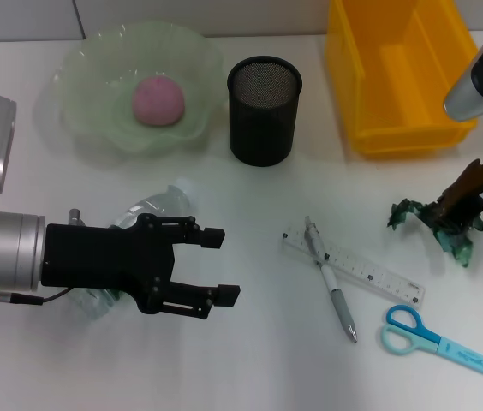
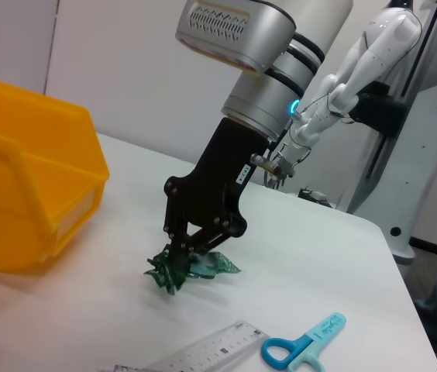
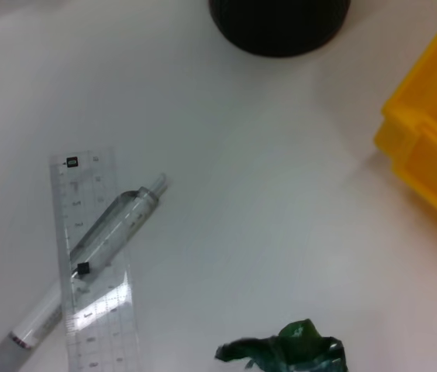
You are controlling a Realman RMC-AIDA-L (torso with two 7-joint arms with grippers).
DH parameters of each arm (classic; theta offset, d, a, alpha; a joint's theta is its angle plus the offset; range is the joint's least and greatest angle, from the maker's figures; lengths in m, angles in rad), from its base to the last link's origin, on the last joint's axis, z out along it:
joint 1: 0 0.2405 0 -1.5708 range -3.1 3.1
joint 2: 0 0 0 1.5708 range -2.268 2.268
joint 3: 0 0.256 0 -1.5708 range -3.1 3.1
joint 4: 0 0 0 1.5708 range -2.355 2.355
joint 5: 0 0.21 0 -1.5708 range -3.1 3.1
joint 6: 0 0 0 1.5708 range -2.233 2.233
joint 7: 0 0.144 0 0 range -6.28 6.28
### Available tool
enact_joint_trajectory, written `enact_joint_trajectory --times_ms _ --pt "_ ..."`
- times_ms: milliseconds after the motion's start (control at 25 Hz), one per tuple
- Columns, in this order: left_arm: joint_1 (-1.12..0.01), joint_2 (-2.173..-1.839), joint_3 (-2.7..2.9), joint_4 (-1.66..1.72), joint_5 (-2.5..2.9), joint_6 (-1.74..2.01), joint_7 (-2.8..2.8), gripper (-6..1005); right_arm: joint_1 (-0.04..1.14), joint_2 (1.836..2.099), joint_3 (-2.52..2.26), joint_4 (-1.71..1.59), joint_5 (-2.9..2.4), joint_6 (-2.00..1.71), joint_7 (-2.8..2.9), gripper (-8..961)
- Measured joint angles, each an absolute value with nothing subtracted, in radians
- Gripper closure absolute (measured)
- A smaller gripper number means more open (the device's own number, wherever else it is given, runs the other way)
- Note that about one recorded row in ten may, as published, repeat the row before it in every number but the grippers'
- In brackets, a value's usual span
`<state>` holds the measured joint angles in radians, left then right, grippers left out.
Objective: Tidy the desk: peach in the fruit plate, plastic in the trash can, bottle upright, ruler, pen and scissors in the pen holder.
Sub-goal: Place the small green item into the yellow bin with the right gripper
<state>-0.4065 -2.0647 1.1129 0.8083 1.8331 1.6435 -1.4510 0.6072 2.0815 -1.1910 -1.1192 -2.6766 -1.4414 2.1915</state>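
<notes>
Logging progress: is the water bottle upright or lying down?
Lying down. The clear bottle rests on its side on the table, partly hidden behind the open left gripper.

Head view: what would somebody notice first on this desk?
Probably the pink peach sitting in the pale green fruit plate at the back left, and the bright yellow bin at the back right. Then the right gripper, pinching crumpled green plastic on the desk in front of that bin.

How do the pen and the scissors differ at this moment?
The pen lies crossed under the clear ruler; the scissors lie apart, touching neither. The pen is slim and grey-white; the scissors have blue handles with loops. Both lie flat on the desk, outside the pen holder.
</notes>
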Motion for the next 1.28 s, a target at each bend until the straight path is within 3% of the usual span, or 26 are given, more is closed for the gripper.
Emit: enact_joint_trajectory --times_ms 80,400,600,840,960,1080,1280 --pt "-0.406 -2.065 1.113 0.808 1.833 1.644 -1.451 164 0.604 2.081 -1.185 -1.147 -2.671 -1.446 2.191 893" --pt "-0.398 -2.065 1.112 0.807 1.833 1.646 -1.451 165 0.527 2.079 -0.97 -1.353 -2.392 -1.486 2.144 953" --pt "-0.398 -2.067 1.114 0.807 1.831 1.65 -1.45 165 0.506 2.075 -0.783 -1.251 -2.099 -1.383 2.008 953" --pt "-0.404 -2.068 1.113 0.804 1.831 1.651 -1.449 165 0.579 2.045 -0.733 -0.835 -1.782 -1.164 1.718 954" --pt "-0.408 -2.068 1.115 0.802 1.83 1.649 -1.455 165 0.625 2.048 -0.732 -0.697 -1.72 -1.073 1.593 919" --pt "-0.408 -2.066 1.111 0.802 1.831 1.648 -1.457 165 0.646 2.073 -0.74 -0.66 -1.704 -0.972 1.55 884" --pt "-0.402 -2.065 1.106 0.802 1.829 1.648 -1.457 164 0.647 2.075 -0.741 -0.66 -1.701 -0.959 1.55 826"
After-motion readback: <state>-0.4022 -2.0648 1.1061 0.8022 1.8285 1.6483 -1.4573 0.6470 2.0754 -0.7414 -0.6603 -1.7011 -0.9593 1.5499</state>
